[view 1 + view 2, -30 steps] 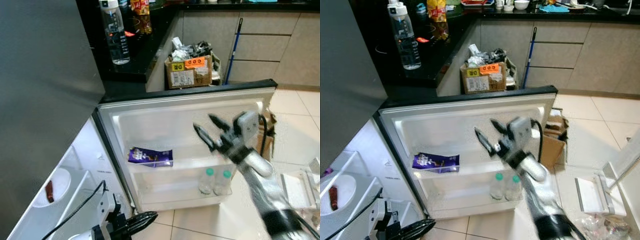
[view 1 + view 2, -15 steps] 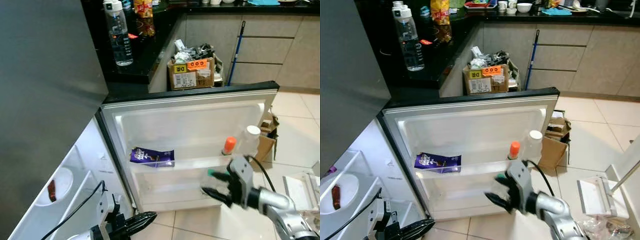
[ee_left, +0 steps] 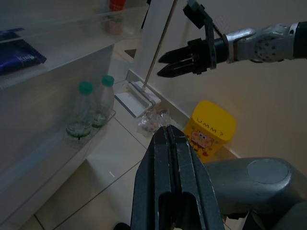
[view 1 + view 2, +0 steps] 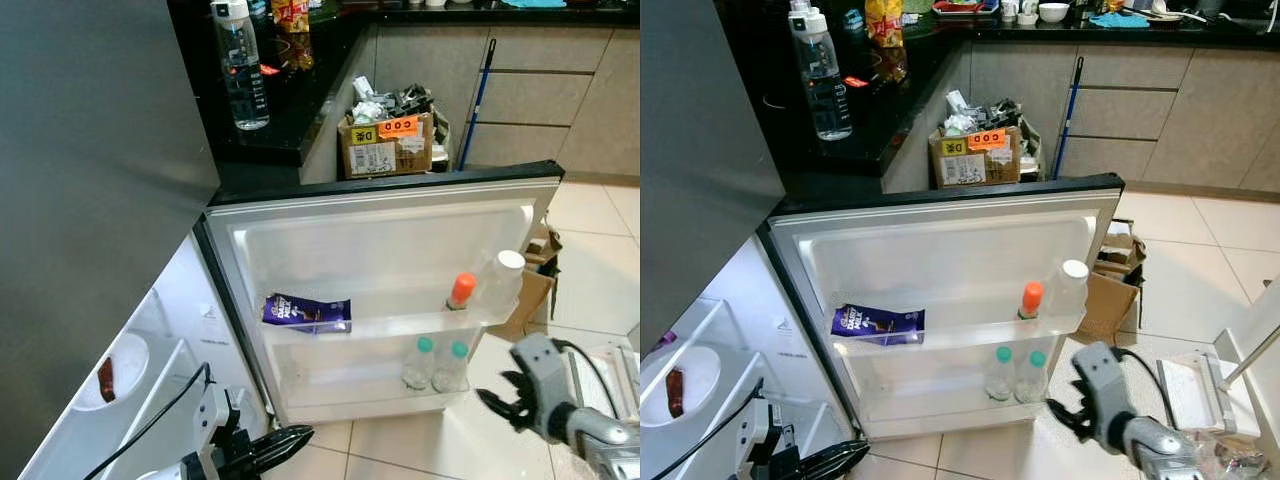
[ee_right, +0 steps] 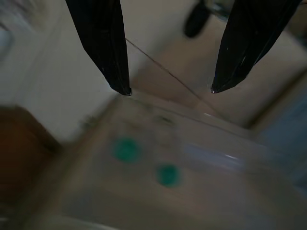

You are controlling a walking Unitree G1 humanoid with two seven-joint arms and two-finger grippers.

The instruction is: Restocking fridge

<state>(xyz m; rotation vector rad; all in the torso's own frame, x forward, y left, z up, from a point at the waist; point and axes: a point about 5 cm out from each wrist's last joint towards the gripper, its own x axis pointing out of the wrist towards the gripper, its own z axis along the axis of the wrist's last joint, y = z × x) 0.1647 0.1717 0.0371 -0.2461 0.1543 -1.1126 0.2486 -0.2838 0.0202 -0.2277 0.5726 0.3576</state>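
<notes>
Green-capped bottles (image 4: 432,364) stand on the lower door shelf, just left of the seemingly open right hand (image 4: 497,403).

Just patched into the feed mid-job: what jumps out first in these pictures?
The open fridge door fills the middle. Its upper shelf holds a purple chocolate packet on the robot's left and an orange-capped bottle beside a white-capped bottle on the right, with two green-capped bottles on the shelf below. The right gripper hangs open, low beside the door, holding nothing.
</notes>
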